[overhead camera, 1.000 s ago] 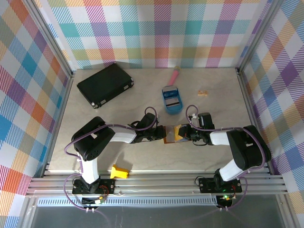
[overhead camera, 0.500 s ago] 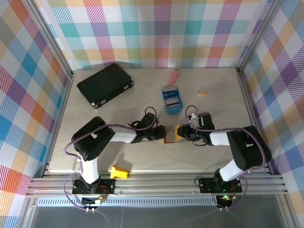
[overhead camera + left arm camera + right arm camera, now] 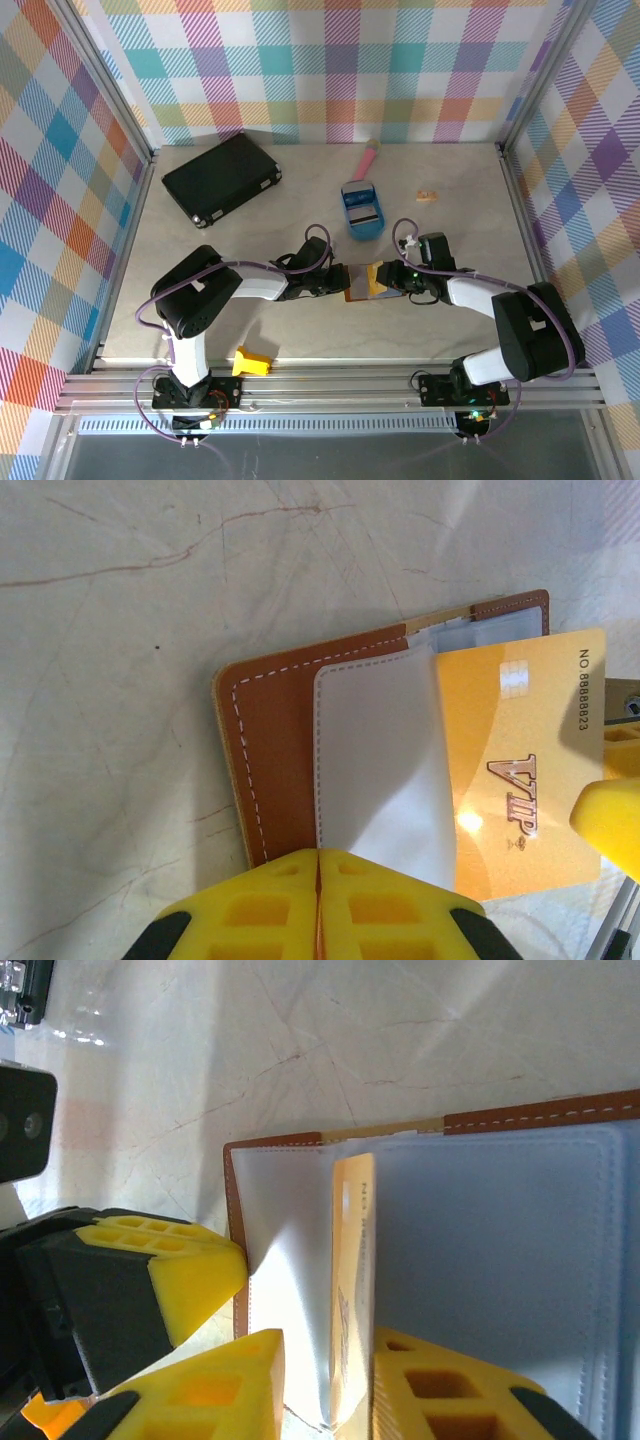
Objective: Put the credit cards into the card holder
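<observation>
Your left tool point(image 3: 318, 858) is clenched on the wallet point(image 3: 272, 740); your right tool point(image 3: 328, 1365) stands released around the gold card point(image 3: 352, 1260), partly tucked inside.

The right claw point(image 3: 325, 1365) has eased open; its arm point(image 3: 528, 335) swung outward.

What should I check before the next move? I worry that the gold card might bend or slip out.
1. The left gripper is shut on the edge of the card holder: ok.
2. The card holder lies open, its clear sleeve raised: ok.
3. The gold VIP card has one edge under the clear sleeve: ok.
4. The card is fully seated: not ok, most of it sticks out.
5. The right gripper clamps the card: not ok, its jaws stand apart with the card between them.
</observation>
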Robot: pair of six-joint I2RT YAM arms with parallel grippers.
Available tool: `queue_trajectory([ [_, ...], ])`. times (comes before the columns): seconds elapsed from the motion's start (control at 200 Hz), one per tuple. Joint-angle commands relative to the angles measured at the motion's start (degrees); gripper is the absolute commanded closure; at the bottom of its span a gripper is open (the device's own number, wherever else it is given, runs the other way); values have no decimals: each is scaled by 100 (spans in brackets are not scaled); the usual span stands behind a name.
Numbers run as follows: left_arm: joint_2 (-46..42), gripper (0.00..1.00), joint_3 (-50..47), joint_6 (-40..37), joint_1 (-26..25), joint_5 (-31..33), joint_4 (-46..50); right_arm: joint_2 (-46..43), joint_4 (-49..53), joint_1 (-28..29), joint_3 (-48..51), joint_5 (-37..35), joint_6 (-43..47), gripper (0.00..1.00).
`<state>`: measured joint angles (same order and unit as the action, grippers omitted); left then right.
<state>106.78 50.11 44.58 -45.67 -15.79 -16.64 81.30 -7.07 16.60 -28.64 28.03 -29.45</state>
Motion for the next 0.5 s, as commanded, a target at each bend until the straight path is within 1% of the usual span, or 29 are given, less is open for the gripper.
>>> queue_trajectory([
  [0.0, 198, 91, 23, 62, -42, 28, 241, 91, 312, 27, -164, 52, 117, 78],
  [0.1, 187, 91, 19, 68, -42, 32, 232, 114, 341, 27, -161, -4, 64, 80],
  [0.23, 188, 91, -1, 75, -39, 23, 232, 62, 525, 27, -214, -236, 92, 80],
  [0.35, 185, 91, 11, 75, -46, 23, 241, 92, 541, 27, -244, -265, 99, 77],
  [0.495, 176, 91, 0, 77, -39, 32, 249, 107, 645, 27, -317, -319, 141, 78],
])
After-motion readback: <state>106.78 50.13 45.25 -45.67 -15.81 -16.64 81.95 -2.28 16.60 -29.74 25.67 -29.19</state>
